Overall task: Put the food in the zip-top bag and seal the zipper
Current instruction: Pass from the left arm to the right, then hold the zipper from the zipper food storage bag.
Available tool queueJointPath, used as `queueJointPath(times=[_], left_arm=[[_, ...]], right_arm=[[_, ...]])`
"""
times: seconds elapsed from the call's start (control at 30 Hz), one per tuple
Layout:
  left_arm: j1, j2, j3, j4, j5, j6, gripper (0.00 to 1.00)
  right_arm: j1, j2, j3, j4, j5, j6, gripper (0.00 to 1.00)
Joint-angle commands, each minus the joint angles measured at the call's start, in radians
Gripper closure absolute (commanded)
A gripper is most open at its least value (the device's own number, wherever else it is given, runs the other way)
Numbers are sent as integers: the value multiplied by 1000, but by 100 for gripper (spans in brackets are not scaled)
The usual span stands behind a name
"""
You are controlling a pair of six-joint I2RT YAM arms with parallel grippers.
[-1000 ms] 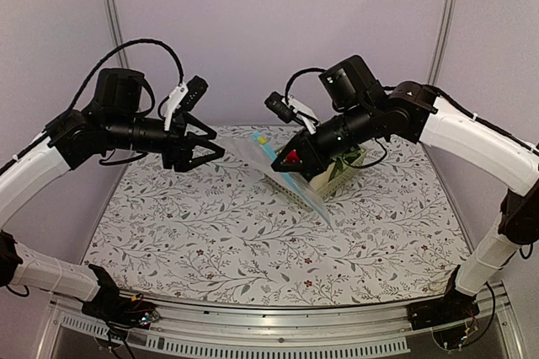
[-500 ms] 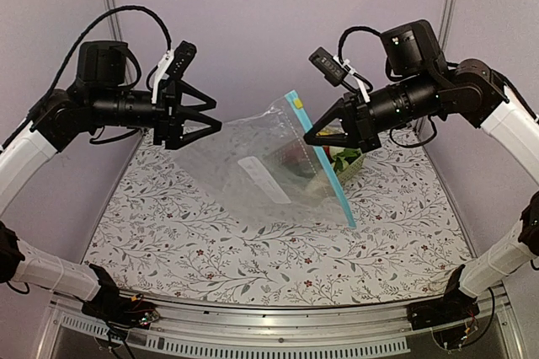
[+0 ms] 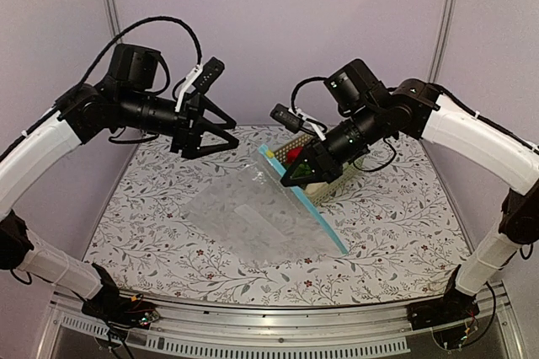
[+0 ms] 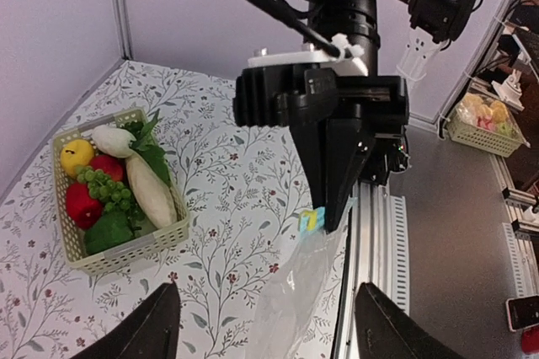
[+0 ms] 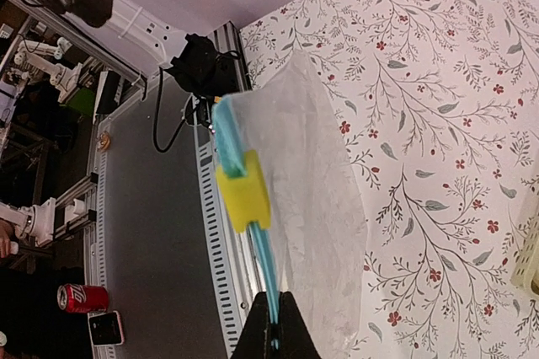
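Observation:
The see-through zip-top bag (image 3: 253,220) hangs slack above the table, its light-blue zipper (image 3: 316,220) running from the right gripper to the front right. My right gripper (image 3: 292,175) is shut on the zipper's far end (image 5: 265,279), just below a yellow slider (image 5: 244,190). My left gripper (image 3: 217,134) is open and empty, raised above the table to the left of the bag. The food sits in the pale green basket (image 4: 126,251): a yellow apple (image 4: 76,157), red pieces (image 4: 82,205), a white radish (image 4: 150,189) and green leaves (image 4: 107,233). In the left wrist view my fingertips (image 4: 164,308) frame the bag's slider end (image 4: 312,221).
The basket (image 3: 338,175) stands at the back right, right behind the right gripper. The floral tablecloth (image 3: 168,241) covers the table. A metal rail (image 3: 278,325) runs along the front edge. Walls close in the back and sides.
The right gripper has come down and left with the zipper, so the bag, held up half a second ago, now hangs lower above the table. The left gripper has moved right and lower.

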Motion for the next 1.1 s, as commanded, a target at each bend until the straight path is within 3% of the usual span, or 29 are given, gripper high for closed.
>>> queueJointPath(times=[0.0,0.2,0.47,0.63,0.8,1.07], left_arm=[[-31,63,-62,29,72,-9,31],[-38,104,-121,96,134,-18,43],[-38,118,-158,164,200,-66,52],[-38,120,-164,192,228,-88,63],[-38,124,-170,191,219,-93,82],[-38,119,-182,178,209,-89,96]], right_arm=[[-4,43,-8,22,0,7,100],[-4,63,-17,33,-3,7,100],[-4,63,-26,35,12,7,100],[-4,64,-34,36,17,8,100],[-4,61,-37,38,32,18,100],[-7,45,-51,65,60,53,100]])
